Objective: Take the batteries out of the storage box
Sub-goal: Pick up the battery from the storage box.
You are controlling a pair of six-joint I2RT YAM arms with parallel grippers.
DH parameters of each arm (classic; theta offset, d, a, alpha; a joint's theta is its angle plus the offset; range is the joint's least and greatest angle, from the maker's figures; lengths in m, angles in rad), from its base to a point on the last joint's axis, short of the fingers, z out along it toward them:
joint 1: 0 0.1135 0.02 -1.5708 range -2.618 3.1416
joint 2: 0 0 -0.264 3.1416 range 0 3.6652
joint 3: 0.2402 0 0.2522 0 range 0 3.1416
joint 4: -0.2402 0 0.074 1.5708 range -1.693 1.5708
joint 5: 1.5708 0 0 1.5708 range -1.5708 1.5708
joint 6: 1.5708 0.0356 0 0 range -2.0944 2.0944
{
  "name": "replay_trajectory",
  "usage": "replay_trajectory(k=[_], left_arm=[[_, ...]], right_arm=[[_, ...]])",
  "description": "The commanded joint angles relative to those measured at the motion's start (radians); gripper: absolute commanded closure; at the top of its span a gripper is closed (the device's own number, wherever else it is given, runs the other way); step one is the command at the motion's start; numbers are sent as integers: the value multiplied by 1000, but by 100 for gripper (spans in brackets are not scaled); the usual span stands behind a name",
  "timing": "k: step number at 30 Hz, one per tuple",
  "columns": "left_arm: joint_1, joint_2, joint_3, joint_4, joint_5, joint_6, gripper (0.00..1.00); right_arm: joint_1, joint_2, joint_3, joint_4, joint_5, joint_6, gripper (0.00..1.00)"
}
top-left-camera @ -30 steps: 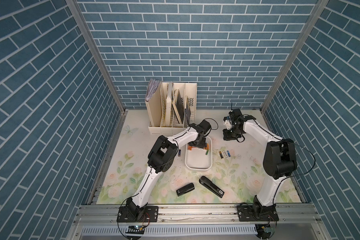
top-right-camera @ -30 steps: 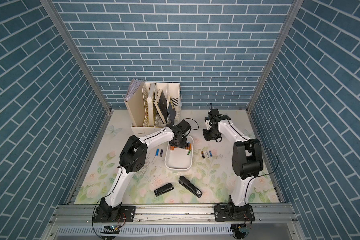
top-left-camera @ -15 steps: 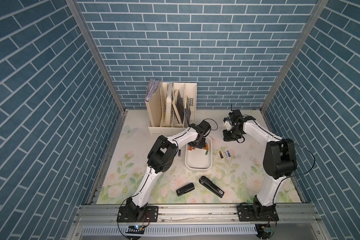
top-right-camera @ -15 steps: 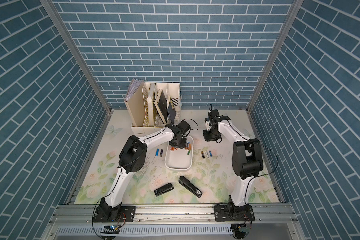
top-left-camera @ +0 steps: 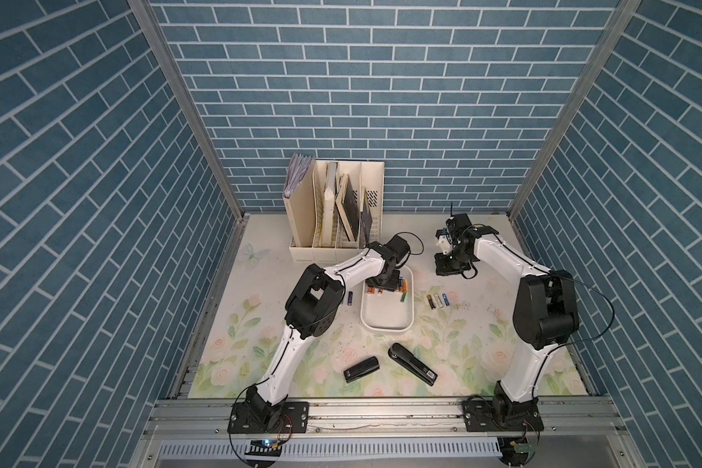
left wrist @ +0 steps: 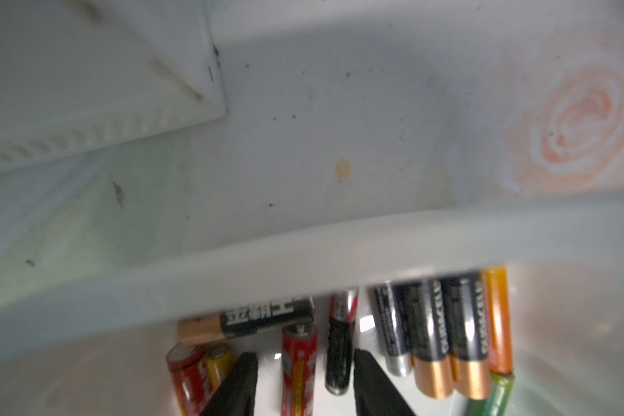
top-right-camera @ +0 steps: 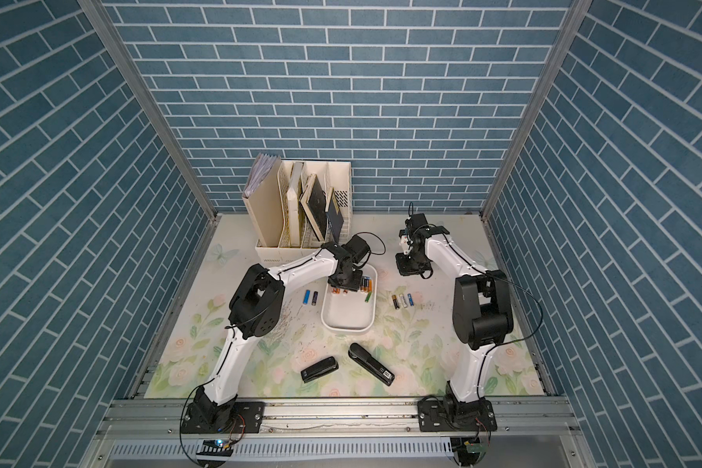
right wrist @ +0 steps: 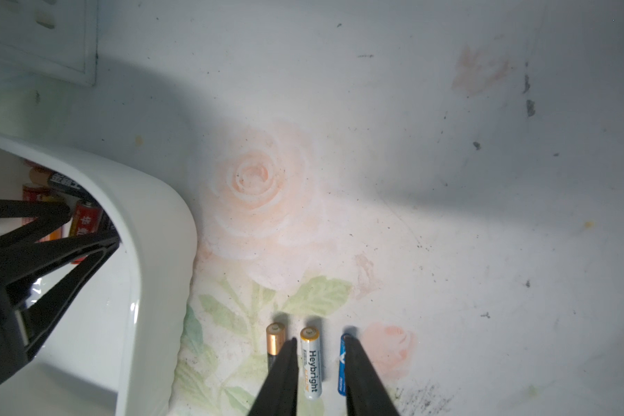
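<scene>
The storage box (top-left-camera: 386, 326) (top-right-camera: 347, 324) is a shallow white tray mid-table. Several batteries (top-left-camera: 400, 285) (left wrist: 433, 331) lie bunched against its far wall. My left gripper (top-left-camera: 384, 283) (left wrist: 305, 363) reaches down into that end and stands open. A red battery (left wrist: 298, 363) and a black one (left wrist: 339, 356) lie loose between its fingers. Three batteries (top-left-camera: 436, 302) (right wrist: 310, 360) lie in a row on the mat right of the box, and two (top-left-camera: 350, 298) lie left of it. My right gripper (top-left-camera: 446, 267) (right wrist: 321, 356) hovers open and empty beyond the right-hand row.
A tall cream file holder (top-left-camera: 333, 214) with books stands just behind the box and the left wrist. Two black staplers (top-left-camera: 361, 368) (top-left-camera: 412, 364) lie on the floral mat near the front. Blue brick walls enclose the table on three sides.
</scene>
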Motion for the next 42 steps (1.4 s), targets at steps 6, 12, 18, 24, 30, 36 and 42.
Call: replay_trajectory(k=[6, 12, 18, 24, 30, 36, 42], left_arm=[[4, -51, -26, 6, 20, -10, 60], [3, -46, -25, 3, 17, -10, 65], [4, -28, -13, -9, 7, -7, 68], [4, -17, -10, -14, 3, -4, 71], [4, -8, -6, -17, 4, -1, 71], [4, -7, -3, -22, 0, -3, 71], [4, -5, 2, -28, -8, -4, 73]], right_arm=[[-5, -28, -10, -8, 4, -34, 74], [-5, -30, -10, -8, 4, -32, 74], [-5, -30, -9, -11, 6, -31, 74], [-5, -28, -8, -11, 4, -32, 74], [-5, -25, -6, -11, 3, -32, 74], [-5, -22, -2, -13, 2, -32, 74], [-5, -18, 7, -15, 4, -32, 74]])
